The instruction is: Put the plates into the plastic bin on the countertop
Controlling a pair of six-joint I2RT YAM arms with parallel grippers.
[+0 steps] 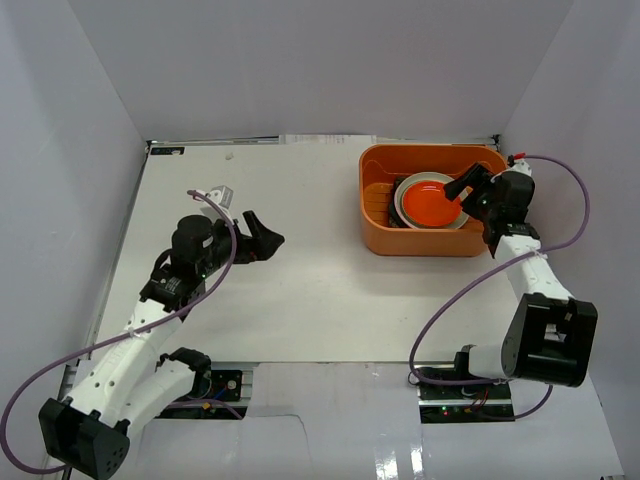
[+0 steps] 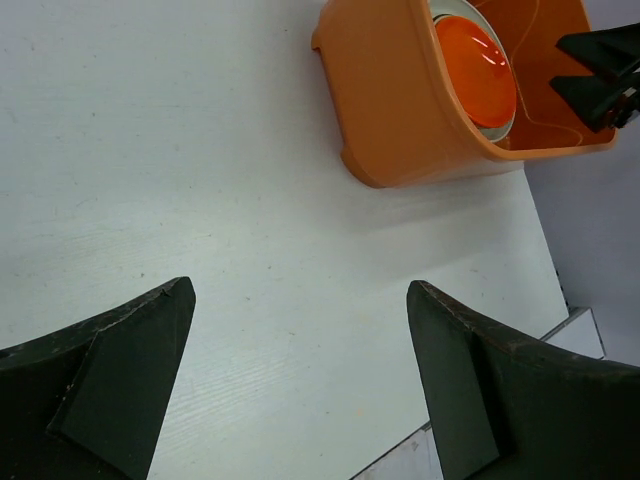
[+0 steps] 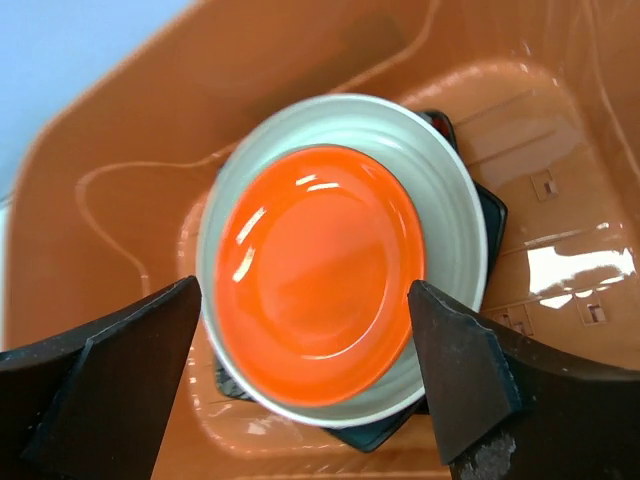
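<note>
– Left hand (image 1: 265,232) first: how does it stand?

– Spread as wide as it goes, with nothing between its fingers (image 2: 120,380). It hovers over the bare left part of the white counter (image 1: 300,300), well apart from the bin and pointing across toward it.

– And the right hand (image 1: 458,188)?

– Wide open too, and gripping nothing. It hangs over the orange plastic bin (image 1: 420,243), right above the plates. In its wrist view the two dark fingers frame the stack, one on each side. Whether a fingertip grazes the top plate, I cannot tell.

– Where does the bin sit?

– On the counter, at the far right corner, close to the pale right wall (image 1: 590,120).

– What lies in it?

– A stack of plates, flat on the bin's floor. On top is the round orange-red plate (image 1: 432,203), glossy and face up. It rests inside a larger pale plate (image 3: 440,190), whose rim shows all round it. Beneath those lies a dark square plate (image 3: 488,215), with only its corners sticking out. Whether more dishes lie under that, the pictures do not show.

– Any room beside the stack?

– Some bare orange floor shows next to it in the right wrist view.
</note>
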